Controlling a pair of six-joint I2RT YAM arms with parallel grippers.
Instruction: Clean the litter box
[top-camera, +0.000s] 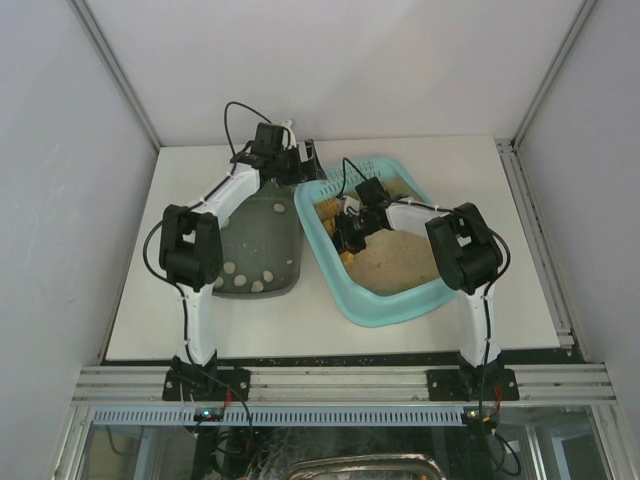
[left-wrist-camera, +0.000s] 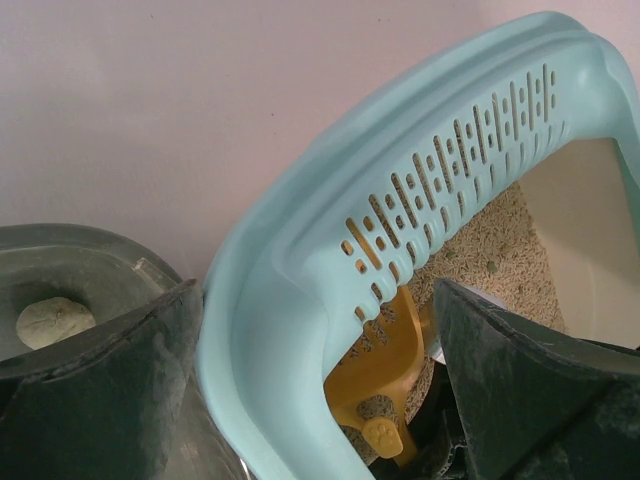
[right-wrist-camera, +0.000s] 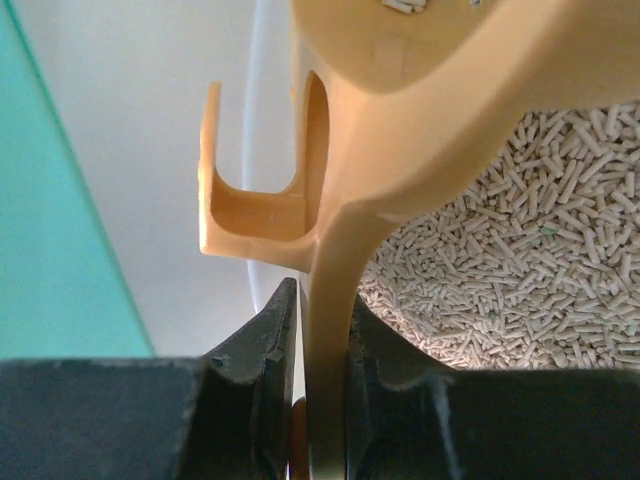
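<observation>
Litter box (top-camera: 385, 312): right of centre in the top view, lying askew on the table (top-camera: 140, 320), slotted rim at the far end, beige litter (top-camera: 400, 268) inside.
Left gripper (top-camera: 305, 160): at the slotted rim (left-wrist-camera: 430, 170); fingers (left-wrist-camera: 110, 380) spread, one outside the wall and one inside, with a gap showing on the inner side.
Right gripper (right-wrist-camera: 322, 300): low over the litter (right-wrist-camera: 500, 290), left part of the box; fingers pressed together on the handle of a yellow scoop (right-wrist-camera: 400, 120).
Scoop head: a few pellets on it, turquoise wall (right-wrist-camera: 50, 200) just beside.
Dark tray (top-camera: 265, 225): just left of the box, under the left arm, pale lumps (top-camera: 240, 268) along its near end.
</observation>
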